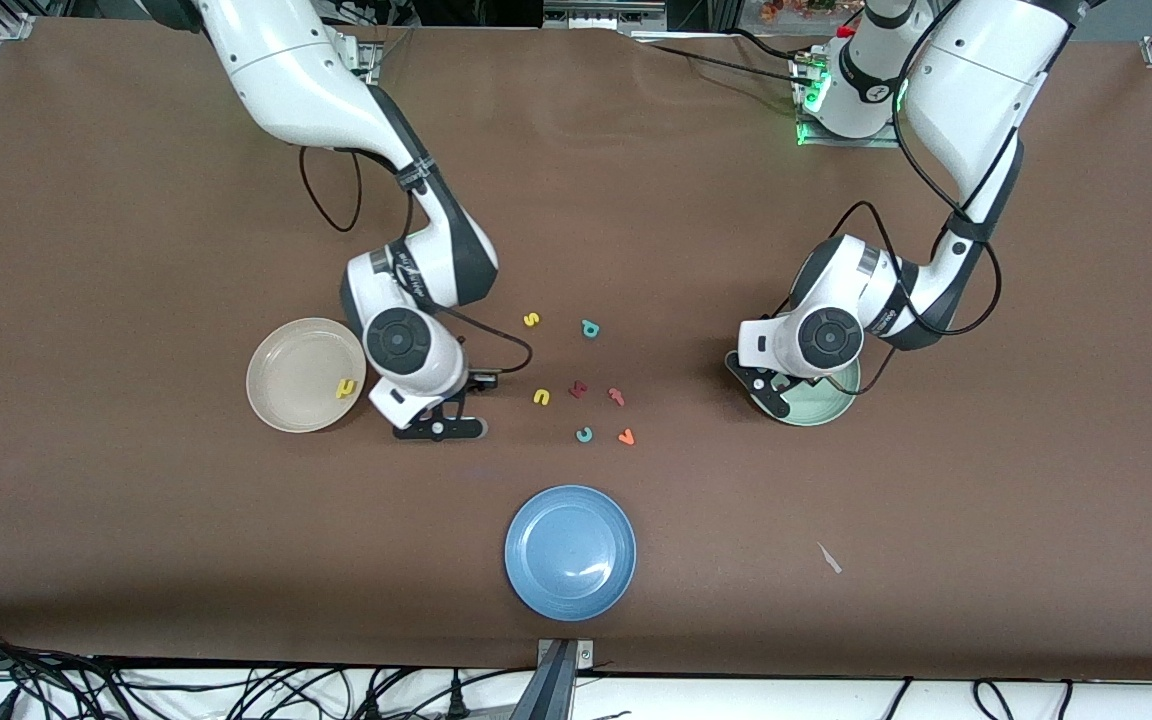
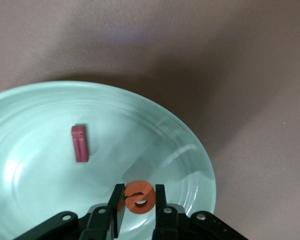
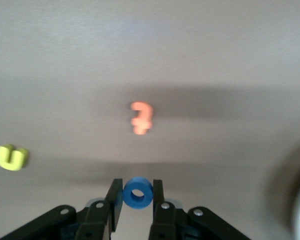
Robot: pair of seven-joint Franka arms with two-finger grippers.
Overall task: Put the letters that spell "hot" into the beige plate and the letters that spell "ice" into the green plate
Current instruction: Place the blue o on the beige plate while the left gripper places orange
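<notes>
My left gripper [image 1: 774, 398] [image 2: 139, 197] hangs over the green plate [image 1: 828, 414] [image 2: 200, 150], shut on the orange e [image 2: 139, 198]. The dark red i [image 2: 80, 143] lies in that plate. My right gripper [image 1: 441, 428] [image 3: 138, 192] is shut on the blue o [image 3: 138, 193], over the table beside the beige plate [image 1: 286, 370]. The yellow h [image 1: 346, 388] lies in the beige plate. A blurred orange t-like letter [image 3: 141, 118] lies on the table under the right hand. The teal c [image 1: 585, 434] sits among the loose letters.
Loose letters lie mid-table: a yellow s [image 1: 531, 319], a teal a [image 1: 590, 328], a yellow u [image 1: 541, 397] [image 3: 11, 157], a dark red letter [image 1: 578, 390], a pinkish-red hooked one [image 1: 616, 396] and an orange one [image 1: 626, 436]. A blue plate [image 1: 570, 552] stands nearest the front camera.
</notes>
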